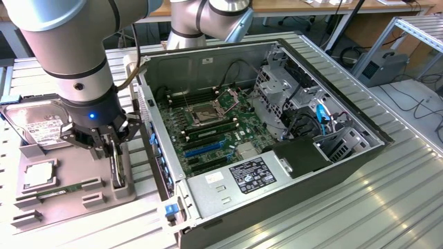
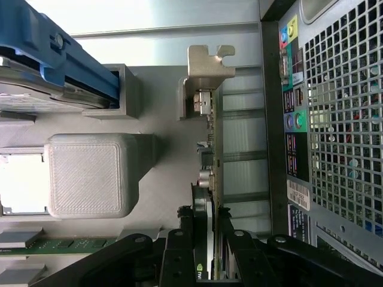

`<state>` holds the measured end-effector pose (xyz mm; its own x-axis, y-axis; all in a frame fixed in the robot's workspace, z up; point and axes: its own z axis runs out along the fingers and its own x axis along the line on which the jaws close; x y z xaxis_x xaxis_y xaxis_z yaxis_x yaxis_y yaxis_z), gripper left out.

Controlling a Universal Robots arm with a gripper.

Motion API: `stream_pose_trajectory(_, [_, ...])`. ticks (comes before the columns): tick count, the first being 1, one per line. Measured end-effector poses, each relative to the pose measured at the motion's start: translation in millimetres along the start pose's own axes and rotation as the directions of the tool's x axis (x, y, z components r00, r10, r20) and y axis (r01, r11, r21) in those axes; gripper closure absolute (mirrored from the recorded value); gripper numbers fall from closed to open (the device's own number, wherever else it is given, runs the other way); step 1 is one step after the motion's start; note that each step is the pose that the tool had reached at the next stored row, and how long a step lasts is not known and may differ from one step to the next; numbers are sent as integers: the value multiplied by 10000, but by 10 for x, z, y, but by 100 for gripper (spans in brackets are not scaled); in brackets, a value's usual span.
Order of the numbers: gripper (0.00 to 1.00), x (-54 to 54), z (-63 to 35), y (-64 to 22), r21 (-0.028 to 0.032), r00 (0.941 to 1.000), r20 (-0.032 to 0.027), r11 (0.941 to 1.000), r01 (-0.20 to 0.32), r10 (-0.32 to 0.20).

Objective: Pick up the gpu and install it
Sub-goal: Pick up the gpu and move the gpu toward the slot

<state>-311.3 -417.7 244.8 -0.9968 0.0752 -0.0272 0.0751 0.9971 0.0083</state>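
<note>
The gpu (image 1: 120, 167) stands on edge in a slot of the grey parts tray (image 1: 69, 210), just to the exterior view's left of the open computer case (image 1: 277, 129). My gripper (image 1: 115, 154) reaches straight down over it. In the wrist view the gpu (image 2: 210, 149) shows edge-on, its pale metal bracket (image 2: 206, 69) at the far end. My gripper (image 2: 204, 224) straddles the card at its black cooler, one finger against each face. The card is still seated in its slot.
On the tray lie a hard drive (image 1: 38, 127), a processor (image 1: 38, 174) and a green memory stick (image 1: 62, 189). The case's perforated rear panel (image 2: 335, 119) stands close beside the card. The motherboard (image 1: 207, 135) lies exposed inside, with a blue slot (image 1: 201, 150).
</note>
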Motion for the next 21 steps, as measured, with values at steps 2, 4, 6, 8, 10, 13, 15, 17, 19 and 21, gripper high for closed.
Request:
stream_pose_trajectory(2, [73, 0, 0, 0, 0, 10000, 0, 10000, -1, 1])
stream_pose_trajectory(4, [73, 0, -2, -1, -3, 10000, 3, 10000, -1, 1])
stream_pose_trajectory(6, [73, 0, -16, -1, 0, 10000, 0, 10000, 0, 0])
stream_pose_trajectory(8, [73, -1, -28, -1, 0, 10000, 1, 10000, 0, 0])
stream_pose_trajectory(10, [73, -1, -44, -1, 0, 10000, 0, 10000, -1, 1])
stream_pose_trajectory(13, [73, -2, -66, 0, 0, 10000, 1, 10000, 0, 0])
stream_pose_trajectory(15, [73, -2, -80, 0, 0, 10000, 1, 10000, -1, 1])
stream_pose_trajectory(17, [73, -2, -92, 0, 0, 10000, 0, 10000, -1, 1])
stream_pose_trajectory(19, [73, -3, -105, 0, 0, 10000, 0, 10000, -1, 1])
stream_pose_trajectory(21, [73, -3, -117, 0, -1, 10000, 0, 10000, 0, 0])
